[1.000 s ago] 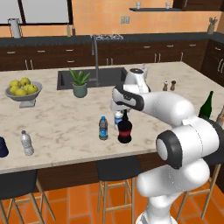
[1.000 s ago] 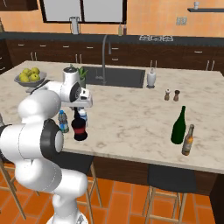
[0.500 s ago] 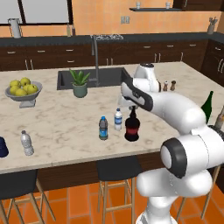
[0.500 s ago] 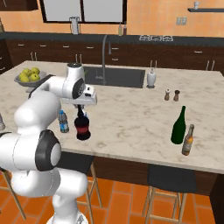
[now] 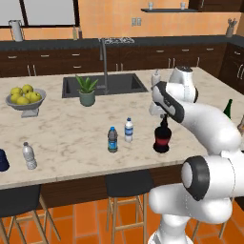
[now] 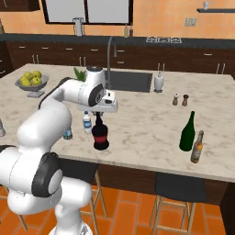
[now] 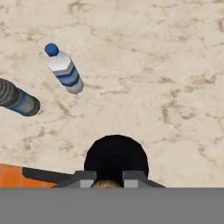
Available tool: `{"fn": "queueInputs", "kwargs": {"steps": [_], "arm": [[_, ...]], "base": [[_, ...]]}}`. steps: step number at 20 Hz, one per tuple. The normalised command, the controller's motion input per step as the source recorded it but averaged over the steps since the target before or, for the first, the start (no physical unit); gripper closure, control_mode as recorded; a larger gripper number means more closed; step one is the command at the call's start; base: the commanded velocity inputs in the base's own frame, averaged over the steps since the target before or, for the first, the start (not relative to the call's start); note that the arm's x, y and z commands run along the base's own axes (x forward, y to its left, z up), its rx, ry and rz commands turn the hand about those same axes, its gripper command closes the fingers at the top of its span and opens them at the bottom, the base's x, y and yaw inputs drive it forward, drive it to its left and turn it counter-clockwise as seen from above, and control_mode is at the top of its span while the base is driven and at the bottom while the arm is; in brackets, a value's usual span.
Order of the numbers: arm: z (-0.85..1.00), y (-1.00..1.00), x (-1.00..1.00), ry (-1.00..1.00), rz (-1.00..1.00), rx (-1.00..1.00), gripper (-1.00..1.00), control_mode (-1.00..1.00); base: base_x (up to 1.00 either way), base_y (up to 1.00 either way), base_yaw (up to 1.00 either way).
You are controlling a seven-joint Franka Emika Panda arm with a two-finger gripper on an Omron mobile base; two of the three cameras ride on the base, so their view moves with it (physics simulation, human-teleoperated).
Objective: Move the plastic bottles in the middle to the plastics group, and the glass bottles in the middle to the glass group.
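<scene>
The pincer [image 5: 164, 116] is clamped on the thin neck of the dark squat glass bottle with a red label [image 5: 161, 138], which hangs upright near the front edge of the marble worktop [image 5: 71, 138]; whether its base touches the surface cannot be told. From the hand camera the bottle's round black body [image 7: 116, 158] appears from above, between the fingertips [image 7: 85, 178].

Just to the robot's left of the held bottle stand the two blue-capped plastic bottles: the clear one with a white-blue label [image 5: 128, 130] and, nearer the front edge, the darker one with a blue-green label [image 5: 112, 139]. Both are upright, close together and apart from the glass bottle.

Far along the worktop to the left stands the pale water bottle with a grey cap [image 5: 29, 156], beside a dark blue object [image 5: 3, 160] at the picture's edge. To the right, well apart from the held bottle, stand the tall green bottle [image 6: 187, 131] and the slim brown bottle [image 6: 197, 147], close together near the front edge. The stretch of worktop between the held bottle and that pair is bare.

Further back are a sink [image 5: 105, 85] with a tall tap, a potted plant [image 5: 86, 91], a bowl of fruit [image 5: 25, 97], a white soap dispenser [image 6: 159, 81] and two small shakers [image 6: 180, 99].
</scene>
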Motion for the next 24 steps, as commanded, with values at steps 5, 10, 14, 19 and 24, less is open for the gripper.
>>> {"fn": "queueInputs", "kwargs": {"steps": [5,10,14,19,24], "arm": [[0.0,-0.81,-0.02,0.0,0.0,-0.04,1.0,-1.0],[0.0,-0.79,0.0,0.0,0.0,-0.04,1.0,-1.0],[0.0,-0.81,0.0,0.0,0.0,-0.03,1.0,-1.0],[0.0,-0.83,0.0,-0.08,0.0,-0.03,1.0,-1.0],[0.0,-0.83,0.0,-0.13,0.0,0.0,1.0,-1.0]], "base": [[0.0,0.0,0.0],[0.0,0.0,0.0],[0.0,0.0,0.0],[0.0,0.0,0.0],[0.0,0.0,0.0]]}}
